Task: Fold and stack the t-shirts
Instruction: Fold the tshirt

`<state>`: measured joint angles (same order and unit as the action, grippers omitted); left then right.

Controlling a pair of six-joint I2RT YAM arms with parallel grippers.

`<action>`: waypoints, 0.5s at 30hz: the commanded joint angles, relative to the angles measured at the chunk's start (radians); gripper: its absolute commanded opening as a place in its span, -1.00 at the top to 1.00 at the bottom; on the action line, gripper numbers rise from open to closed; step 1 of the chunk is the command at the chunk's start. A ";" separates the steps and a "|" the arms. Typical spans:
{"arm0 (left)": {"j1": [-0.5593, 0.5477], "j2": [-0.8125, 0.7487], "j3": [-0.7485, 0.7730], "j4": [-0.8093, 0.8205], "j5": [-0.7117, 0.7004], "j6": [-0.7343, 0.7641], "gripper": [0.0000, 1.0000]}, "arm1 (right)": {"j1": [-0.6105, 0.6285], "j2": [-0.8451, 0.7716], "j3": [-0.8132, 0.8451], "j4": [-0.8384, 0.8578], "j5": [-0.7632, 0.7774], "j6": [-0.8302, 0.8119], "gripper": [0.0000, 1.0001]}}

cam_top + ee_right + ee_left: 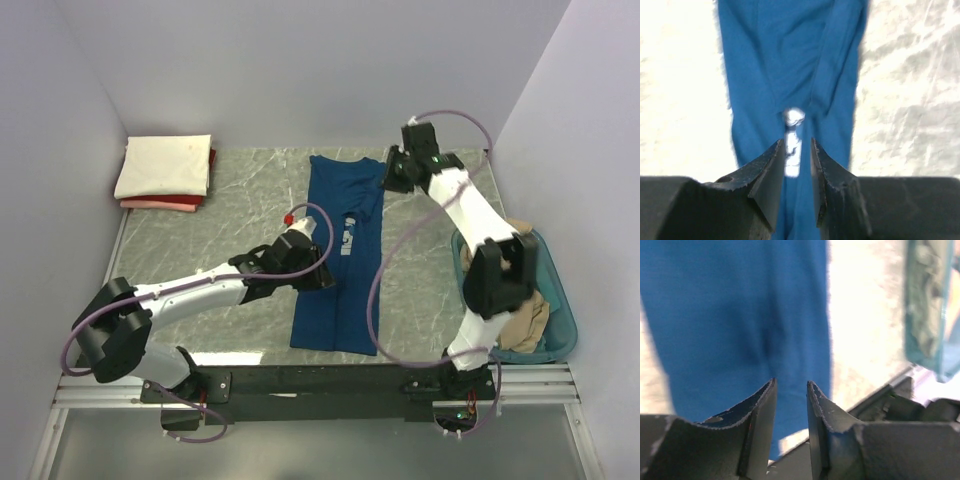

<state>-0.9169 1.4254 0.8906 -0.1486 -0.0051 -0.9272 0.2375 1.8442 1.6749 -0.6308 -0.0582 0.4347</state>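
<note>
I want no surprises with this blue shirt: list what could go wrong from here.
1. The left tool and right tool stand barely open near the blue t-shirt; a grab may catch only one layer and undo the fold.
2. The right arm's cable loops at the shirt's edge and could drag it.

Plain pale lavender walls [300, 70] close in the back and both sides; a grey-green marbled tabletop [250, 200], veined with white, fills the space between them; a black bar on silver aluminium rails [320, 380] runs along its near edge; a teal plastic tub [566, 305] sits at the right edge; the light is bright and even, bleaching the tabletop almost white in both wrist views.
</note>
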 commanded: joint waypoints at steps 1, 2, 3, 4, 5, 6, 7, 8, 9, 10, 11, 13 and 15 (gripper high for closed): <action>0.032 -0.032 -0.044 -0.028 -0.004 0.053 0.26 | 0.003 -0.147 -0.240 0.117 -0.084 0.064 0.31; 0.039 -0.039 -0.053 -0.029 -0.009 0.060 0.25 | 0.006 -0.216 -0.292 0.140 -0.092 0.073 0.31; 0.041 -0.046 -0.059 -0.031 -0.010 0.065 0.24 | 0.019 -0.249 -0.341 0.166 -0.097 0.090 0.31; 0.044 -0.052 -0.074 -0.029 -0.010 0.067 0.24 | 0.028 -0.281 -0.430 0.175 -0.097 0.096 0.31; 0.047 -0.052 -0.082 -0.028 -0.003 0.071 0.23 | 0.040 -0.334 -0.472 0.184 -0.097 0.104 0.31; 0.046 -0.052 -0.088 -0.026 -0.004 0.074 0.23 | 0.052 -0.362 -0.510 0.200 -0.095 0.114 0.32; 0.046 -0.052 -0.099 -0.026 -0.003 0.076 0.23 | 0.093 -0.409 -0.580 0.206 -0.091 0.114 0.32; 0.049 -0.052 -0.107 -0.016 0.017 0.077 0.22 | 0.114 -0.433 -0.610 0.207 -0.063 0.114 0.33; 0.049 -0.045 -0.114 -0.005 0.033 0.085 0.22 | 0.134 -0.453 -0.636 0.198 -0.040 0.125 0.33; 0.047 -0.042 -0.125 0.007 0.045 0.088 0.22 | 0.175 -0.494 -0.688 0.198 -0.023 0.134 0.33; 0.047 -0.037 -0.128 0.027 0.059 0.090 0.22 | 0.193 -0.516 -0.717 0.201 -0.014 0.140 0.33; 0.044 -0.025 -0.146 0.061 0.105 0.091 0.23 | 0.255 -0.586 -0.809 0.215 -0.005 0.177 0.34; 0.039 -0.016 -0.154 0.092 0.134 0.091 0.23 | 0.305 -0.632 -0.901 0.253 -0.015 0.216 0.34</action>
<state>-0.8738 1.4128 0.7467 -0.1452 0.0586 -0.8604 0.4862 1.3056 0.8597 -0.4538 -0.0963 0.5850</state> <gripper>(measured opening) 0.386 0.335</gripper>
